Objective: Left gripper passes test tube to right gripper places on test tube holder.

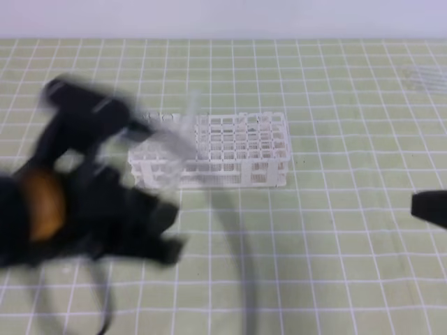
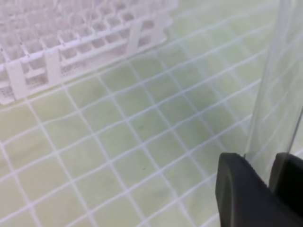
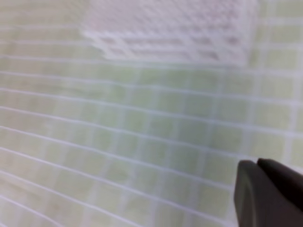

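Observation:
The clear test tube (image 2: 277, 80) stands nearly upright between the two black fingers (image 2: 244, 189) of my left gripper (image 2: 271, 163), which is shut on its lower part. From above, the left gripper (image 1: 137, 124) is motion-blurred at the left end of the white test tube holder (image 1: 234, 150), and the tube (image 1: 174, 137) is a faint smear in front of that end. The holder also shows in the left wrist view (image 2: 71, 42) and the right wrist view (image 3: 180, 33). My right gripper (image 1: 427, 207) sits at the far right edge, well apart from the holder. Its fingers (image 3: 251, 194) are pressed together with nothing between them.
A green mat with a white grid (image 1: 328, 265) covers the table. The left arm's dark body with its orange label (image 1: 43, 202) fills the lower left, and a black cable (image 1: 237, 265) curves down in front of the holder. A pale wall runs along the back.

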Robot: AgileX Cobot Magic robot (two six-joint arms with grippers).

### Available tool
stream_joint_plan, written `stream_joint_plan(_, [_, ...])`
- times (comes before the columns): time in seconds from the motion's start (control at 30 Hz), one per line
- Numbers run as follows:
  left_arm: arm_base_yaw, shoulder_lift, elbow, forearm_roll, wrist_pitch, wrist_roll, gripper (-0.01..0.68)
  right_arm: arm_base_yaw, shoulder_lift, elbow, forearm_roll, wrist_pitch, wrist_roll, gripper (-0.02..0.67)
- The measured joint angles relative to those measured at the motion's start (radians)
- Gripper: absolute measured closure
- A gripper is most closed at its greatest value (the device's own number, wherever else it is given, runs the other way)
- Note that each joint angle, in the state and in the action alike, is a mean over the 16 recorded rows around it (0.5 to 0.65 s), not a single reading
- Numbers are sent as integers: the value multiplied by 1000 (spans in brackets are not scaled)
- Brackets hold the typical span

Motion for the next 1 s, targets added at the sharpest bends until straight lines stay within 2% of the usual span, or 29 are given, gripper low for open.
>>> stream_joint_plan(0.27, [0,-341,366,-7,-310,-44,670,45,43,-98,81,16,-56,651])
stream_joint_plan(0.4, [0,-456,505,-2,-459,-55,669,121,80,-149,86,-3,-65,651])
stream_joint_plan(0.53, [1,-518,597,33,-587,-51,669,237,116,-189,49,-70,-65,651])
stream_joint_plan(0.73, [1,-501,640,90,-681,-39,669,460,142,-192,-50,-294,-65,651])
stream_joint_plan(1.0, [2,-392,642,138,-762,-31,668,723,107,-41,-180,-770,-65,651])
